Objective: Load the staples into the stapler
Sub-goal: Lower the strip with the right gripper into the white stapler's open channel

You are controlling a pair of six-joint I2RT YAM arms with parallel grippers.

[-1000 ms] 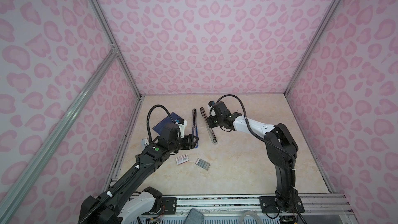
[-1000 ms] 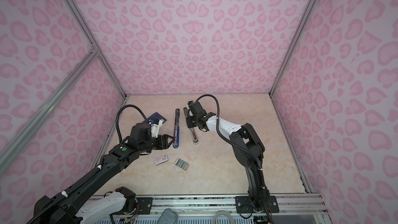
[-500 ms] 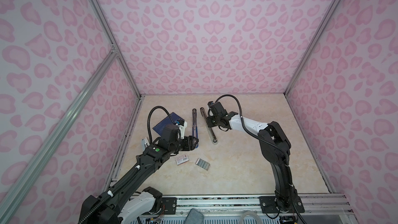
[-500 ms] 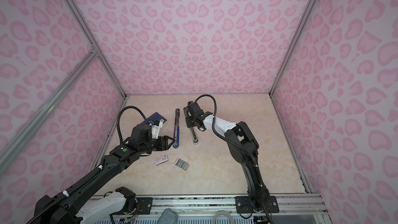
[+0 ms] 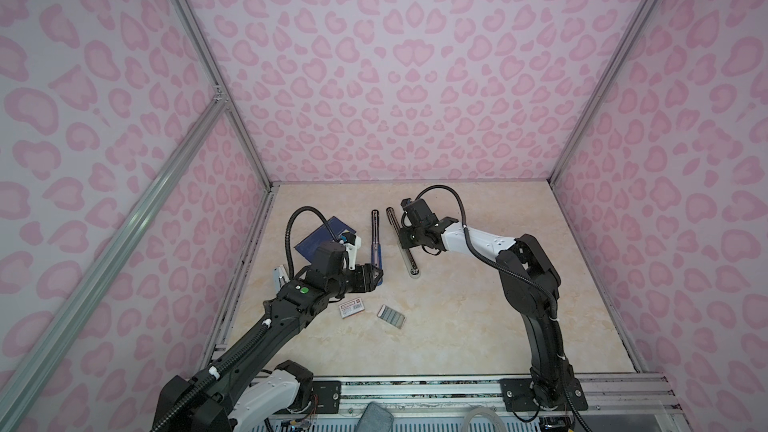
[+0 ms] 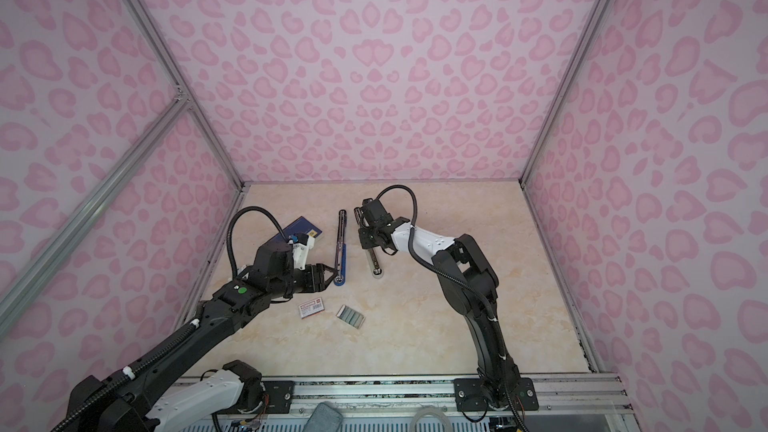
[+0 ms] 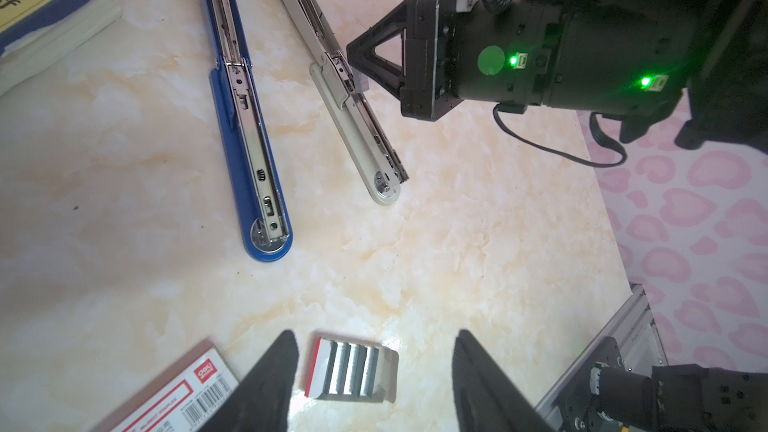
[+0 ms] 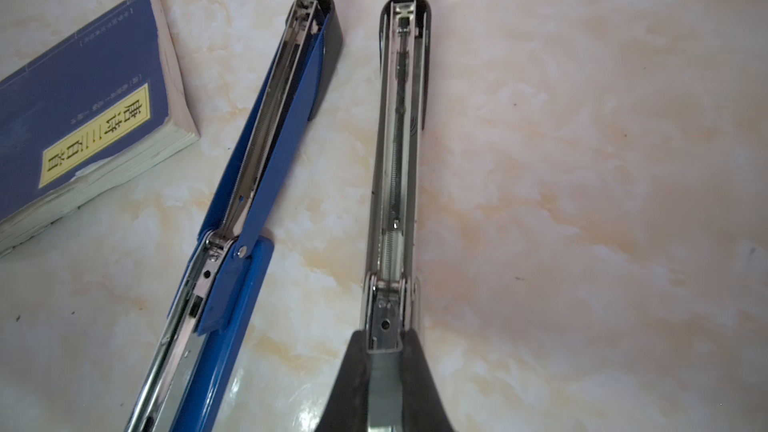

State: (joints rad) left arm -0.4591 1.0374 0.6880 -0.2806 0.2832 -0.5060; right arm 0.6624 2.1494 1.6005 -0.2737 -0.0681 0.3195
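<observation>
Two staplers lie folded open side by side in both top views: a grey stapler [image 5: 409, 257] [image 6: 374, 261] [image 8: 397, 139] and a blue stapler [image 5: 376, 238] [image 6: 340, 251] [image 7: 249, 139]. My right gripper [image 8: 384, 340] [image 5: 405, 243] is shut on a grey strip of staples [image 8: 384, 384], held at the hinge end of the grey stapler's metal channel. The white tray of staples [image 7: 353, 371] [image 5: 391, 316] lies on the table, and its white sleeve [image 5: 352, 308] [image 7: 174, 401] is beside it. My left gripper [image 7: 374, 336] [image 5: 376, 278] hangs open above the tray, empty.
A dark blue booklet [image 5: 320, 238] [image 8: 83, 118] lies left of the blue stapler, near the left wall's metal rail [image 5: 249, 251]. The two arms' bases stand on the front rail [image 5: 415, 388].
The right arm's elbow has shifted a little to the left while its gripper stays at the grey stapler. The left gripper has hardly moved.
</observation>
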